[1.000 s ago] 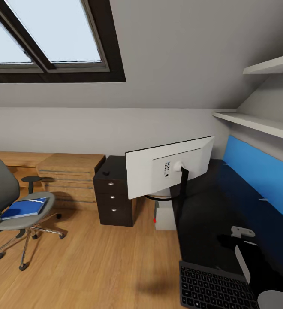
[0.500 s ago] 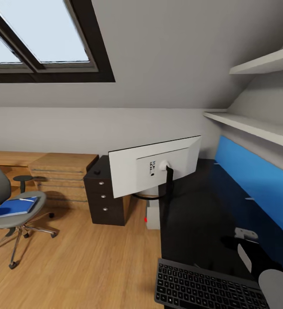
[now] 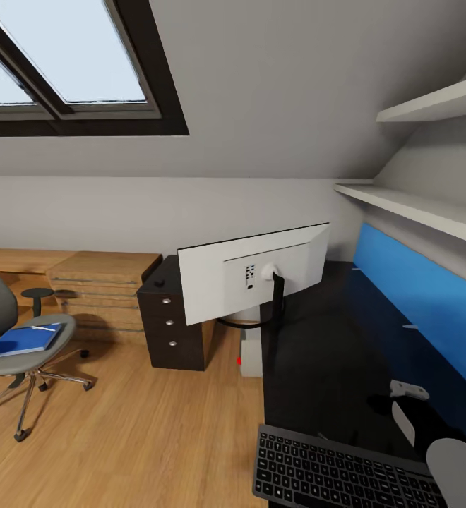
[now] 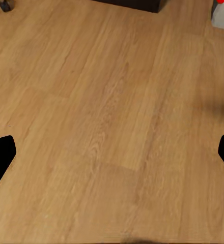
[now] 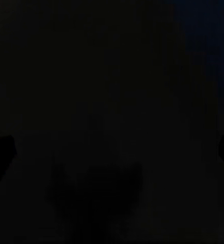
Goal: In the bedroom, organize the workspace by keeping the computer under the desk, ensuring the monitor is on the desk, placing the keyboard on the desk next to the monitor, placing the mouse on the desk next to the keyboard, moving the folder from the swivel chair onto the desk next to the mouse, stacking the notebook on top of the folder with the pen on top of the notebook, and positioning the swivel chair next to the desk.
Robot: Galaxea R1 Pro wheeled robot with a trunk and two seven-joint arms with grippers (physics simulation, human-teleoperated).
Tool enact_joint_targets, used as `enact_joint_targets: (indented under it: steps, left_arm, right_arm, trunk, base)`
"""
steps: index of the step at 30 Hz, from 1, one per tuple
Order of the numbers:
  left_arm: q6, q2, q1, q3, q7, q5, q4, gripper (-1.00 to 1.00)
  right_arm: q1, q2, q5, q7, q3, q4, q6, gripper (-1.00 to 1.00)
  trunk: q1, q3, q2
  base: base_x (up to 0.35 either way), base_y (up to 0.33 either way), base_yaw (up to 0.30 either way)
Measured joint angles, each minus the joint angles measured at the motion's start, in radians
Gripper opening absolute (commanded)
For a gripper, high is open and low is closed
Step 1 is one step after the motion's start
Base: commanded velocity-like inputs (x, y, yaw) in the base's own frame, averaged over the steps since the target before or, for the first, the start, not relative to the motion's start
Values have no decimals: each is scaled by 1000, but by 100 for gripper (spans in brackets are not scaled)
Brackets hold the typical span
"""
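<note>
Since half-second ago nothing on counter (image 3: 332,367) shifts: monitor (image 3: 251,279) at far end, keyboard (image 3: 339,471) cut off at near edge. My left gripper (image 4: 112,152) spread wide over floor (image 4: 112,112); right gripper (image 3: 407,389) state unclear.

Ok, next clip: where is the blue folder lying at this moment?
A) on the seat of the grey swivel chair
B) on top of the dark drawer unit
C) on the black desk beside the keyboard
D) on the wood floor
A: in the head view the folder lies flat on the seat of the swivel chair, which stands on the wood floor away from the desk.
</note>
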Motion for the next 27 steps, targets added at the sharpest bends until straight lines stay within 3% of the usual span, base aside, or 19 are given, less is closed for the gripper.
enact_joint_targets:
  steps: [6,15,27]
  left_arm:
    - [-1,0,0,1,-2,2,-53,100]
    - [-2,-1,0,1,0,2,-77,100]
    - [-2,-2,0,1,0,0,-77,100]
  right_arm:
    - [-14,-1,0,-5,0,28,6,100]
    - [-18,0,-1,-5,2,31,72,100]
    - [-18,2,0,-5,2,31,80,100]
  trunk:
    - [0,0,0]
    - [34,-28,-63]
    - [80,-66,-147]
  base:
    - [0,0,0]
    - [0,0,0]
    - [0,0,0]
